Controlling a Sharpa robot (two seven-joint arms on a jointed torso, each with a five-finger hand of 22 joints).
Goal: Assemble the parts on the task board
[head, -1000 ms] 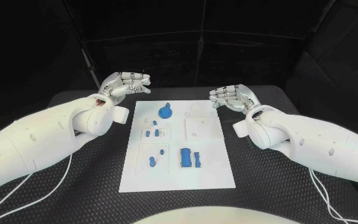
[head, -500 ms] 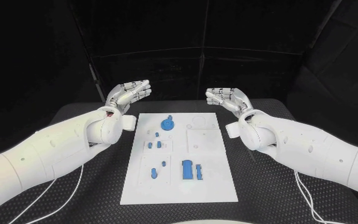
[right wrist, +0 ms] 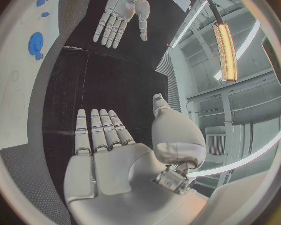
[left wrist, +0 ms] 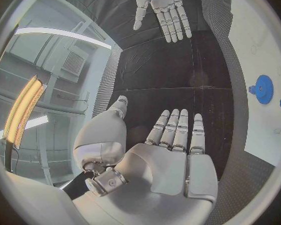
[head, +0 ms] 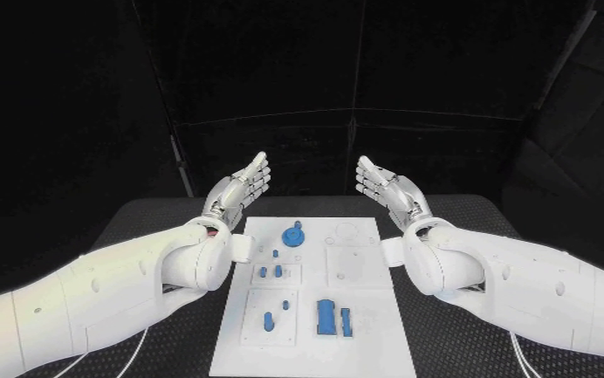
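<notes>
**Two empty robot hands raised above a white task board**

A black bench with a woven, textured surface carries a white task board, which lies flat in the middle, long side running away from the robot. Small blue parts sit on the board: a round disc near the far end, a few little pegs around the middle, and a larger rectangular block toward the near end.

The left hand and the right hand are held up beyond the board's far end, one to each side, well apart, palms facing each other. On both, the fingers are straight and slightly spread, holding nothing and touching nothing.

Behind the bench hangs a dark backdrop. The wrist views show a pale ceiling with long strip lights.
</notes>
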